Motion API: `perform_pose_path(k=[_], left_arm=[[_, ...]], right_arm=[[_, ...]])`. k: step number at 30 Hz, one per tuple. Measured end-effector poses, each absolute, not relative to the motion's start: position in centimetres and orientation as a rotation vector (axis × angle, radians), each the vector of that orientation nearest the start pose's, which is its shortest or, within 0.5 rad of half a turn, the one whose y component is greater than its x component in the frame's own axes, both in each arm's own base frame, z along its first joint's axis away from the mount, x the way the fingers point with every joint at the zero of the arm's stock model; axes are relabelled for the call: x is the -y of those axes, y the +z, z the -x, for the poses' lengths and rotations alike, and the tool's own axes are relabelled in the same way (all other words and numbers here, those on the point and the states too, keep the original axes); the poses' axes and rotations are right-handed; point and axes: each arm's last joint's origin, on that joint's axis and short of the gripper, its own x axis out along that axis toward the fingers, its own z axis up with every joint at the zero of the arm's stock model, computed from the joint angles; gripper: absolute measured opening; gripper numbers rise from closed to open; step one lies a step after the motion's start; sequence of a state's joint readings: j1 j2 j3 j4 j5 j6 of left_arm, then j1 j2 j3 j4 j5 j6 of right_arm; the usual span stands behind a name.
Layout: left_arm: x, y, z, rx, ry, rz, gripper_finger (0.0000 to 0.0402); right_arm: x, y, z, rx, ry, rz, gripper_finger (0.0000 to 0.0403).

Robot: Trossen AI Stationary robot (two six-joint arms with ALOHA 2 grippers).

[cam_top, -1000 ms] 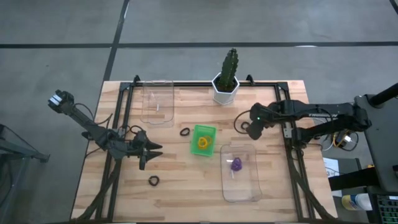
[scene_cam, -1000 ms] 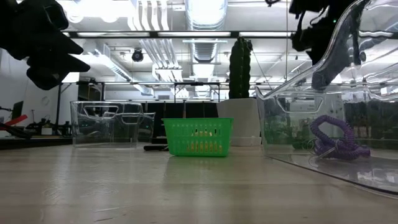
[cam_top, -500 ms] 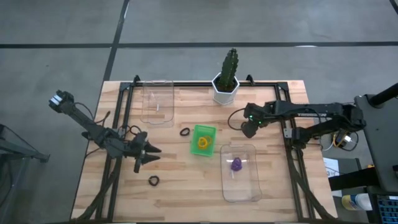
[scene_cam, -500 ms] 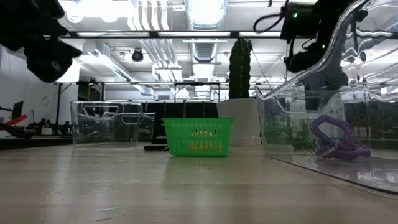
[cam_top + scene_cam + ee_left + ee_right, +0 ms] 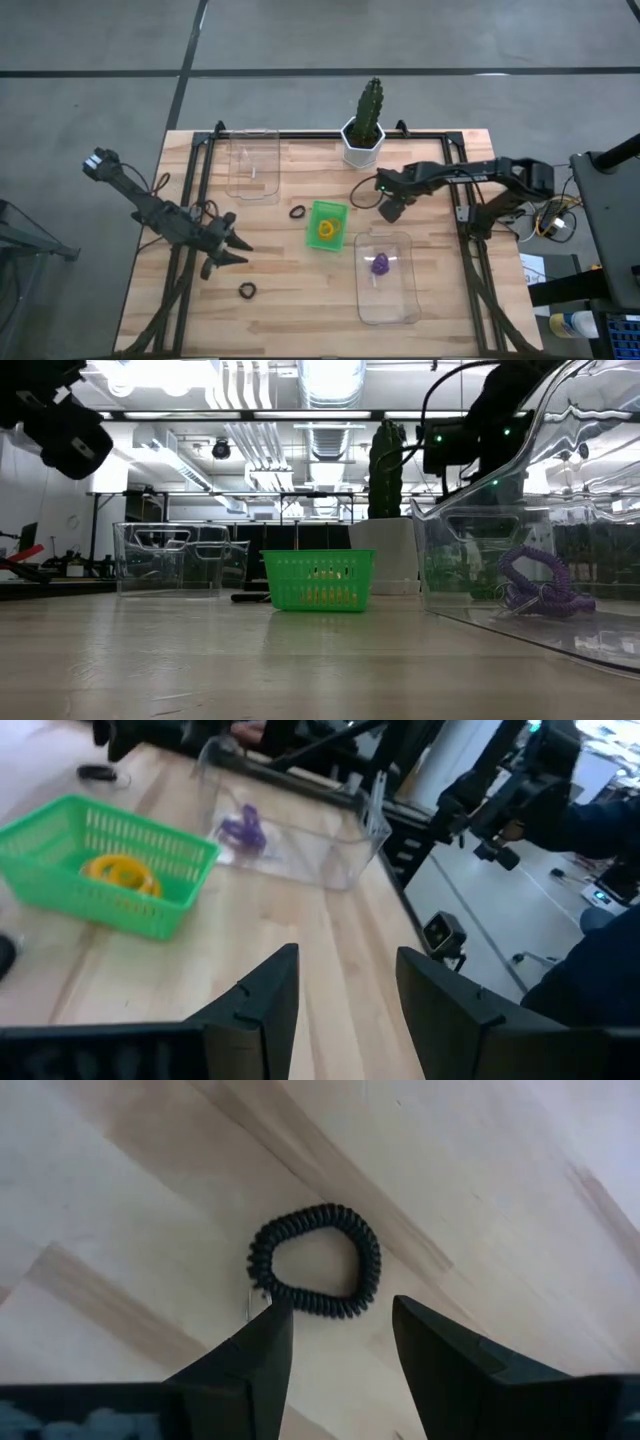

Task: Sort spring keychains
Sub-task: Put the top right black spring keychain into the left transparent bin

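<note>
A black spring keychain [image 5: 315,1270] lies flat on the wood just below my right gripper [image 5: 340,1340], which points down with open fingers and touches nothing; in the high view the right gripper [image 5: 390,207] hides this coil. Two more black keychains [image 5: 297,212] [image 5: 247,290] lie on the table. A yellow keychain [image 5: 325,229] rests in the green bin [image 5: 341,208], a purple one [image 5: 380,265] in the clear bin [image 5: 400,300]. My left gripper [image 5: 232,254] hovers open over the table's left part, empty.
A second clear bin [image 5: 252,190] stands at the far left. A potted cactus [image 5: 365,125] stands at the far edge, close behind the right arm. Black frame rails [image 5: 190,200] run along both table sides. Bare wood lies at the near middle.
My right gripper has come down toward the table and moved toward the left, nearer the green bin. My left gripper has turned about its wrist and drifted slightly toward the near edge. No keychain has moved.
</note>
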State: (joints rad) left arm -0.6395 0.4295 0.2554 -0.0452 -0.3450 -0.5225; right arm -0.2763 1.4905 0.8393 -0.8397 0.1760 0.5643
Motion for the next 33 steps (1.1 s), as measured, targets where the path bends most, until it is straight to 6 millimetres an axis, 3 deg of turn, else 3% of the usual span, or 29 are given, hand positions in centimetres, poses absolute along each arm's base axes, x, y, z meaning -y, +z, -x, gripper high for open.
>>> perform_pose_path(k=[16,21,29,33], left_arm=[[6.5,20.5,-10.4,-0.313,-0.215,0.444,0.0161],[6.5,20.5,-10.4,-0.314,-0.214,0.451,0.0161],[6.5,20.5,-10.4,-0.316,-0.211,0.468,0.0161],[6.5,20.5,-10.4,-0.316,-0.211,0.469,0.0161]], right_arm=[[7.7,13.6,-23.9,-1.467,-0.83,-0.513,0.0157],[7.8,13.4,-23.9,-1.473,-0.83,-0.524,0.012],[7.7,13.8,-23.7,-1.461,-0.816,-0.537,0.0019],[7.7,14.1,-23.6,-1.447,-0.816,-0.537,0.0014]])
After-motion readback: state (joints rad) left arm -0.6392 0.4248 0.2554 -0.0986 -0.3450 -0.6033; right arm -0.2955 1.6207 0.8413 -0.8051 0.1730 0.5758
